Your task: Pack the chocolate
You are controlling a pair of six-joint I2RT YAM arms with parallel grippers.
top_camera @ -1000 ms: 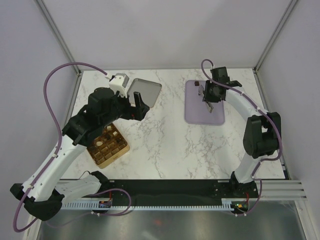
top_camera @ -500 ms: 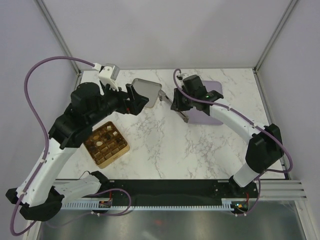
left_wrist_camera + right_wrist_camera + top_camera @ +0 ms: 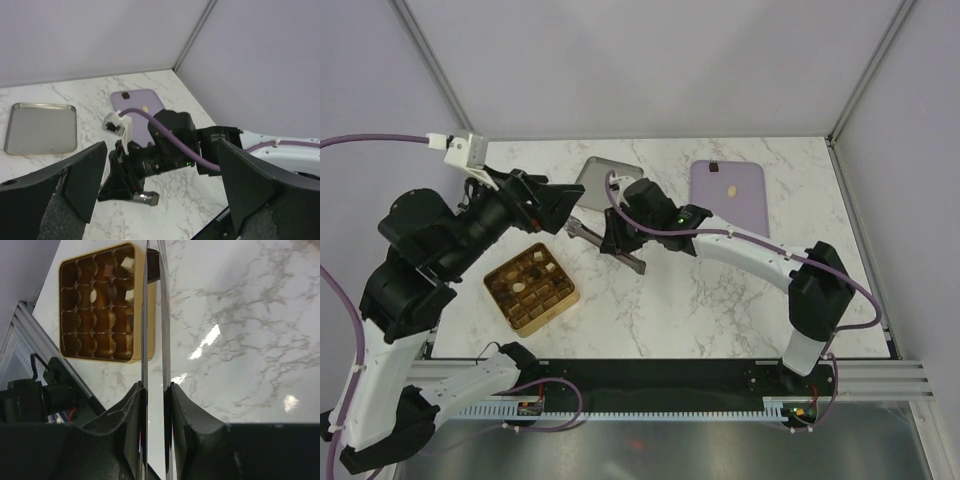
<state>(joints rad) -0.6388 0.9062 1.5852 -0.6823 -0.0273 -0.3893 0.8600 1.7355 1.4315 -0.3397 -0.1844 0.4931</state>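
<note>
Steel tweezers (image 3: 154, 340) are being clamped narrowly by the right fingers (image 3: 132, 420), a dark chocolate piece (image 3: 154, 267) seemingly pinched beyond them, beside the gold box (image 3: 61, 315). Left fingers (image 3: 85, 180) are standing wide, empty. Recommended: centring tips over a vacant cell before lowering and releasing gently.

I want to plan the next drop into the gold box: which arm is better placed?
The right arm: its jaws grip the metal tongs, whose tip, seemingly holding a dark piece, points toward the gold box. The left arm has jaws open and empty.
</note>
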